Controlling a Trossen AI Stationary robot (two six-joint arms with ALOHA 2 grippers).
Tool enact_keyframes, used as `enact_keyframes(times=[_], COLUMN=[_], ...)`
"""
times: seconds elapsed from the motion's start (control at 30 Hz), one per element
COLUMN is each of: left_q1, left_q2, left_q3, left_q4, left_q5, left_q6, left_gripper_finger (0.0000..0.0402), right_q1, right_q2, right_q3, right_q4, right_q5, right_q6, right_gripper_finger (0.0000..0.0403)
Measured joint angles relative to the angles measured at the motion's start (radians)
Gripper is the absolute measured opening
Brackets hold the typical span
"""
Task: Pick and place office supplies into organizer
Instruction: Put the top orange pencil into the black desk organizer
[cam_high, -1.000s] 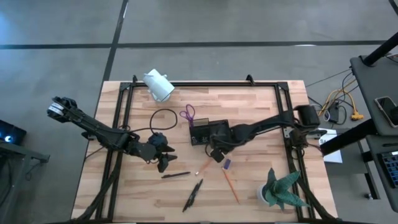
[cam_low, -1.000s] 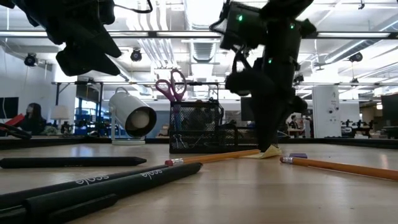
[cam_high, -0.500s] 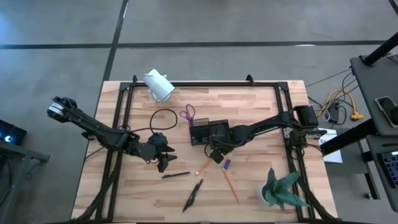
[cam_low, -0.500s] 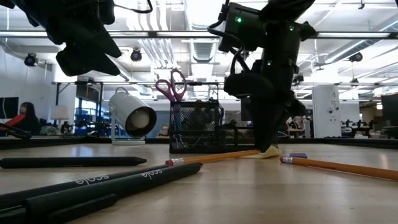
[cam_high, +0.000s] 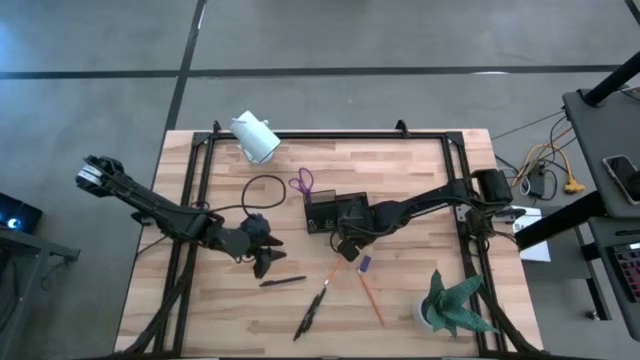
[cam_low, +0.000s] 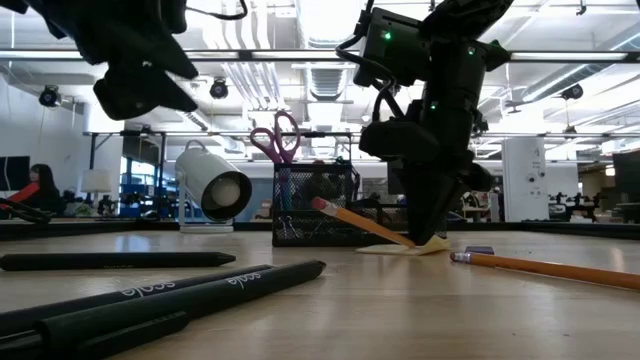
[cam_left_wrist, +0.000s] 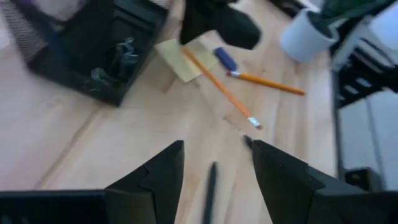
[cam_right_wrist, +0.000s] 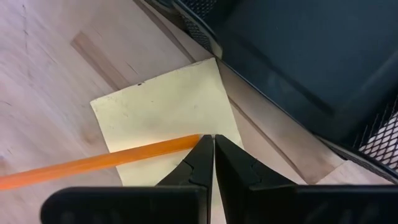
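Just in front of the organizer (cam_high: 335, 212), the right tool (cam_right_wrist: 214, 144) stood with its fingers pressed together on the tip of an orange pencil (cam_low: 360, 225), pinching it. That end was low over the counter (cam_high: 420, 190) while the far end slanted up and away from the tool, toward the left arm. Directly under the fingertips lay a yellow note (cam_right_wrist: 168, 118), flat on the wood, one corner close to the organizer's mesh wall. Purple scissors (cam_low: 275, 140) stood upright in the organizer, on the side away from the tool.

A second pencil (cam_high: 370, 297) lay on the counter beyond the tool, toward the plant (cam_high: 455, 305), with a small purple piece (cam_high: 364, 265) between it and the tool.

The left tool (cam_left_wrist: 214, 165) hung above the counter, well apart from the organizer, its fingers spread and holding nothing. Below and ahead of it lay black pens (cam_high: 311, 310), one short (cam_high: 282, 282) and nearer, the others farther out.

A white lamp (cam_high: 255, 137) sat at the counter's far edge.
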Motion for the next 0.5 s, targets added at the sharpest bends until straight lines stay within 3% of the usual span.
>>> enact_keyframes(times=[0.23,0.5], left_q1=[0.005,0.003], left_q2=[0.034,0.236], left_q3=[0.0,0.045], left_q4=[0.123,0.296], left_q5=[0.042,0.085], left_q6=[0.103,0.027], left_gripper_finger=[0.0173,0.0173], right_q1=[0.0,0.0], right_q2=[0.0,0.0], right_q3=[0.0,-0.001], right_q4=[0.002,0.005], right_q5=[0.0,0.004], right_q6=[0.0,0.004], right_gripper_finger=[0.0008,0.0008])
